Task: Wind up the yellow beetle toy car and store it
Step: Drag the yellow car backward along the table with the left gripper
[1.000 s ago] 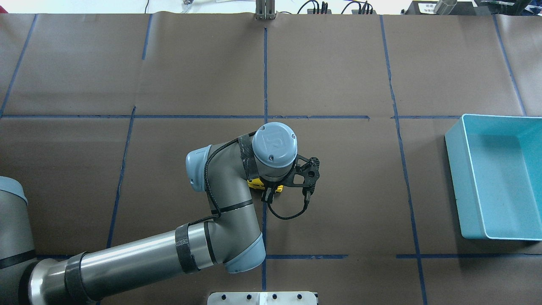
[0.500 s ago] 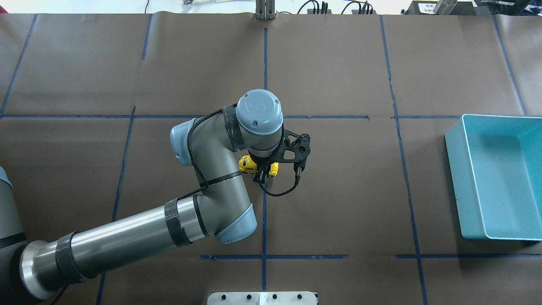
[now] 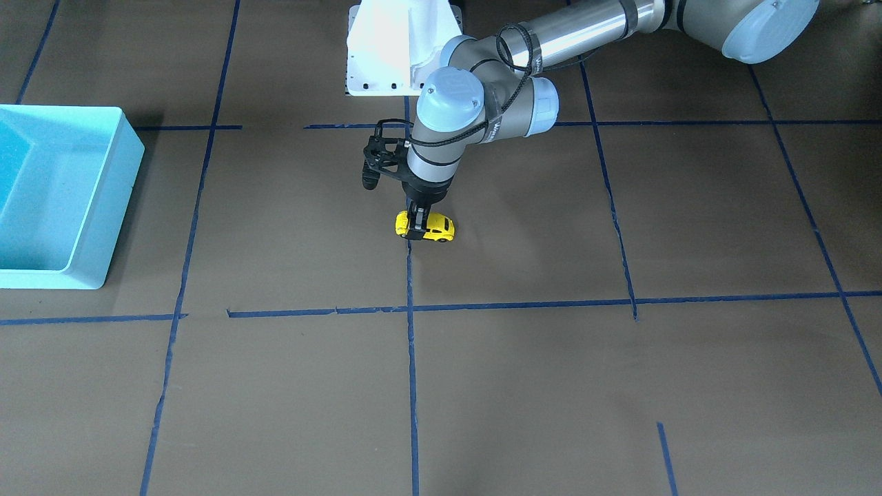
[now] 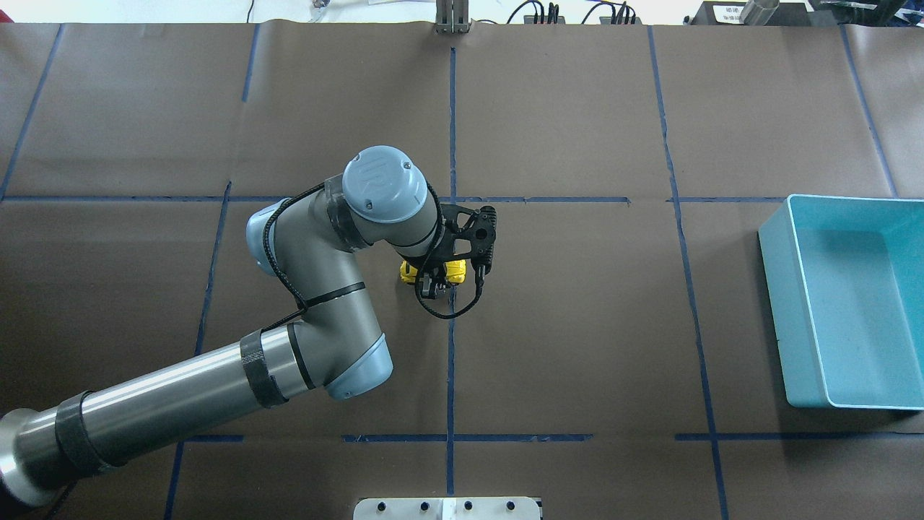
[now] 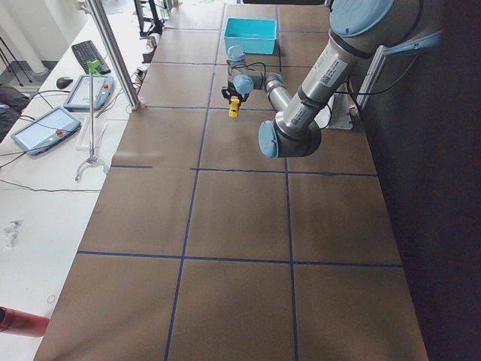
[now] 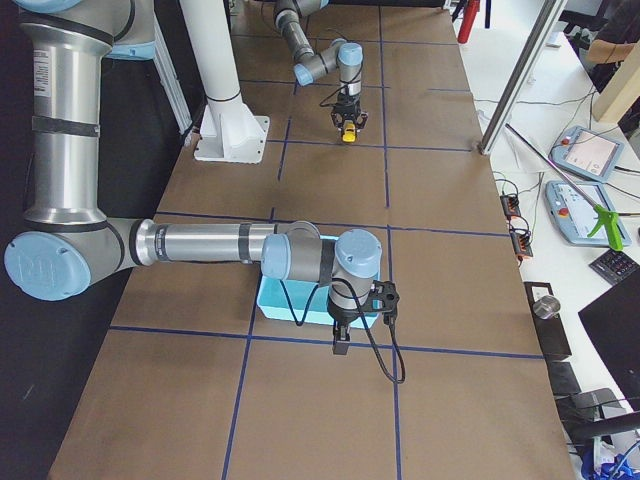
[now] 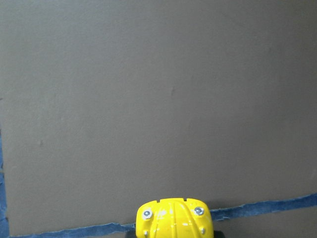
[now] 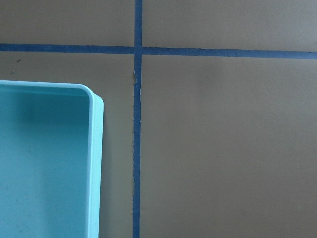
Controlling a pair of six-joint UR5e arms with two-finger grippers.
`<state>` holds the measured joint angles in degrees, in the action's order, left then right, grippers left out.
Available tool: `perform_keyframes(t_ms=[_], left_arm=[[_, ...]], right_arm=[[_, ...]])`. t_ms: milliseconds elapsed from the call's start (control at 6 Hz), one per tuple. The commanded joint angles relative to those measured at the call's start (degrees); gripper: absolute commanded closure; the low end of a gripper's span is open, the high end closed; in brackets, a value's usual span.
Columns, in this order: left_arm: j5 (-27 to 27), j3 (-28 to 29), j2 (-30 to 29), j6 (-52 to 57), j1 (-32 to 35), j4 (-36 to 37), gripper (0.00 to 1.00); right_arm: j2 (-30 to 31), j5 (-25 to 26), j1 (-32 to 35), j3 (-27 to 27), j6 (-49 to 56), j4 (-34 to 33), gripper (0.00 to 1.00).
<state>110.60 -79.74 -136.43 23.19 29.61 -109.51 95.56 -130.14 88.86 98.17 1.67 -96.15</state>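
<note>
The yellow beetle toy car (image 3: 433,228) is at table level near the middle, beside a blue tape line. My left gripper (image 3: 415,226) comes straight down on it and is shut across its body. In the overhead view the car (image 4: 455,270) shows partly under the wrist, with the left gripper (image 4: 431,284) over it. The left wrist view shows only the car's yellow end (image 7: 174,219) at the bottom edge. My right gripper (image 6: 340,345) shows only in the exterior right view, beside the teal bin (image 6: 290,310). I cannot tell whether it is open or shut.
The teal bin (image 4: 774,289) stands at the table's right side and is empty inside. It also shows in the front view (image 3: 103,207) and the right wrist view (image 8: 96,163). Blue tape lines cross the brown table cover. The robot's white base plate (image 3: 386,55) is at the near edge.
My left arm has moved away from the robot's base and slightly to its left. The yellow car has stayed gripped and gone along the table with it.
</note>
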Motion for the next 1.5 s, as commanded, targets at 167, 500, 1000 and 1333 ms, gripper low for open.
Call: perform_keyframes(t_ms=[167, 500, 1000, 1333], left_arm=[[1.98, -1.12, 5.72, -6.58, 0.27, -9.65, 1.0], [3.13, -4.43, 9.49, -6.23, 0.62, -9.76, 1.0], [6.46, -7.71, 18.1, -5.62, 3.16, -16.58, 1.0], [6.47, -10.34, 21.89, -5.62, 4.22, -16.71, 1.0]], right_arm=[[-0.2, -0.02, 0.0, 0.0, 0.0, 0.09, 0.0], [-0.29, -0.02, 0.0, 0.09, 0.0, 0.0, 0.0], [-0.37, -0.02, 0.0, 0.09, -0.09, 0.0, 0.0], [-0.29, -0.02, 0.0, 0.09, -0.09, 0.0, 0.0]])
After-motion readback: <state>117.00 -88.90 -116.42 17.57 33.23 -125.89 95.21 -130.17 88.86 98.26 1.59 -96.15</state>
